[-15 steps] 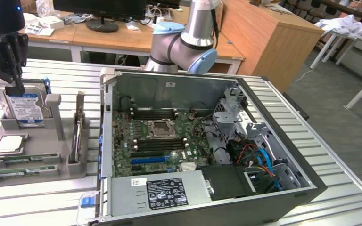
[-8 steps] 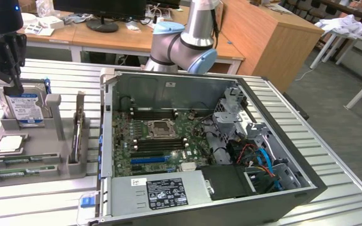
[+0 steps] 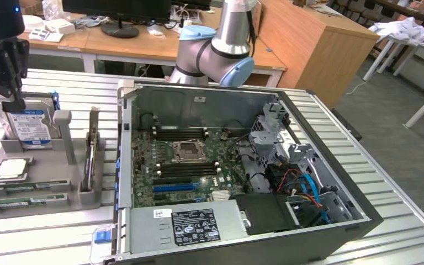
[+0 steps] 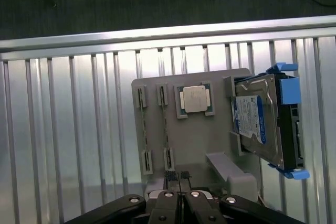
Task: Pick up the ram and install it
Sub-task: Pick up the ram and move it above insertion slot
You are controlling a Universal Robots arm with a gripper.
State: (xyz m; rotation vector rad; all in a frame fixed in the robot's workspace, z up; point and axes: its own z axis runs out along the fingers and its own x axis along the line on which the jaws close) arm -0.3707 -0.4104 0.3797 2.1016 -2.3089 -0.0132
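Observation:
Two rams lie as thin green sticks, one (image 3: 22, 187) behind the other (image 3: 9, 203), in the front slots of a grey holder (image 3: 46, 165) at the exterior view's left. My black gripper (image 3: 15, 96) hangs high over that holder, in front of the upright hard drive (image 3: 29, 124). In the wrist view my gripper (image 4: 178, 181) is shut with its fingers pressed together and nothing between them. Below it are the holder's two narrow slots (image 4: 166, 129). The open computer case (image 3: 234, 176) shows the green motherboard with long black memory slots (image 3: 186, 168).
A silver CPU (image 4: 195, 99) sits in a pocket of the holder beside the blue-labelled hard drive (image 4: 260, 124). An upright card stands in the holder, beside the case. The ribbed metal table (image 3: 50, 232) runs to an edge past the holder. The robot arm's base (image 3: 216, 52) rises behind the case.

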